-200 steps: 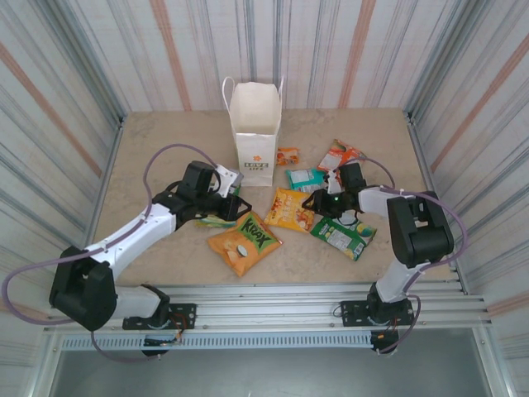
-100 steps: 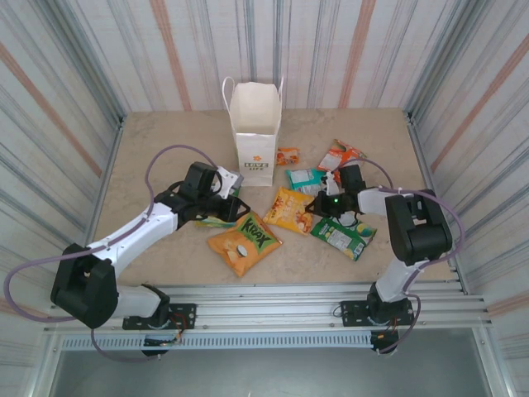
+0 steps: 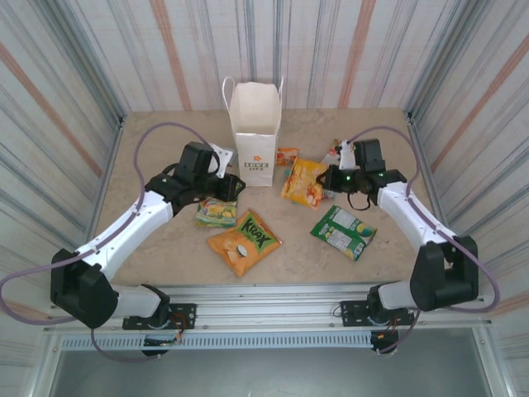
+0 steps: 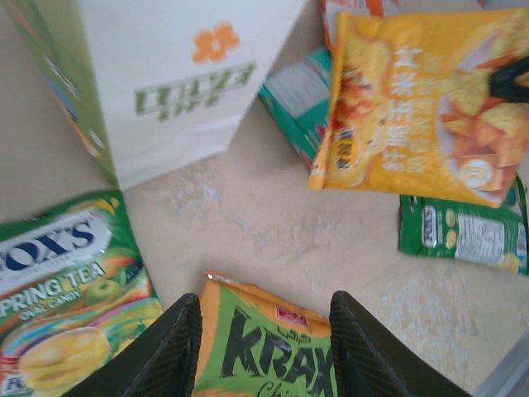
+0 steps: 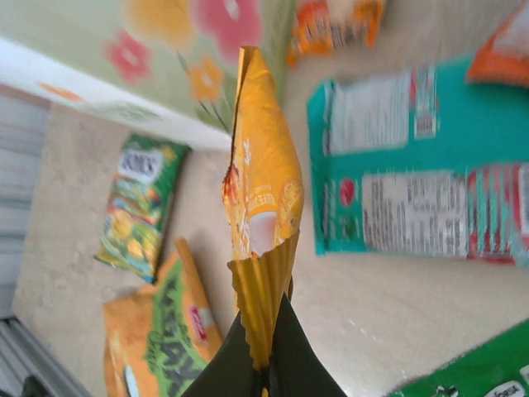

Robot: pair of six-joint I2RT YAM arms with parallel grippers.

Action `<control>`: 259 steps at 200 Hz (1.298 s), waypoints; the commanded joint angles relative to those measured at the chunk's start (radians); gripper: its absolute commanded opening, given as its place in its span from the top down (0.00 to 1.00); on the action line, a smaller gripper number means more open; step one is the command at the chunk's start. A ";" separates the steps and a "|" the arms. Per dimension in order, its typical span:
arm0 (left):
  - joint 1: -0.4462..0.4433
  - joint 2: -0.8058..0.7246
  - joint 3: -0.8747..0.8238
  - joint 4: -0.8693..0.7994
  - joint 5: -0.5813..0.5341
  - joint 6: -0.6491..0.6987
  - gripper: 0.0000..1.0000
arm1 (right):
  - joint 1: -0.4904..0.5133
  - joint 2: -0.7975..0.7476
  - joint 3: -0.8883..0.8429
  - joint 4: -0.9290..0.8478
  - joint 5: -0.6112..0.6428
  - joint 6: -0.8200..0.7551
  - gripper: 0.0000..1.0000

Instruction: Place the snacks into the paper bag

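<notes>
Pinching yellow-orange packet (image 5: 261,190) by crimped edge, right gripper (image 5: 264,335) holds it raised near paper bag (image 3: 256,136), likely for slim drop-in; left gripper (image 4: 264,318) spread, empty, above Krax packet (image 4: 246,357), probably heading for bag's rim.

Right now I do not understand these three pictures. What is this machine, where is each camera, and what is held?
It is a robot with two arms bolted to the near edge of a table. The wide picture comes from a camera above and behind them: the left arm is on the left, the right arm on the right. The other two come from a camera on each wrist. On the table are a white paper bag and snack packets: an orange packet, a green-yellow packet, a dark green packet and a teal packet. The right arm's jaws are shut on a yellow packet, lifted off the table. The left arm's jaws are open and hold nothing.
</notes>
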 commanded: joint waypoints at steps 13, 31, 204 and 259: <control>0.041 0.004 0.118 -0.064 -0.069 -0.085 0.54 | 0.033 -0.088 0.167 -0.148 0.117 0.077 1.00; 0.084 0.017 0.173 -0.063 -0.073 -0.127 0.55 | 0.062 -0.106 0.256 -0.157 0.189 0.105 1.00; 0.238 0.450 0.689 0.080 0.075 -0.108 0.53 | 0.329 0.181 0.721 0.086 0.488 -0.006 1.00; 0.242 0.525 0.761 0.060 0.102 -0.081 0.91 | 0.354 0.387 0.885 0.067 0.541 -0.026 1.00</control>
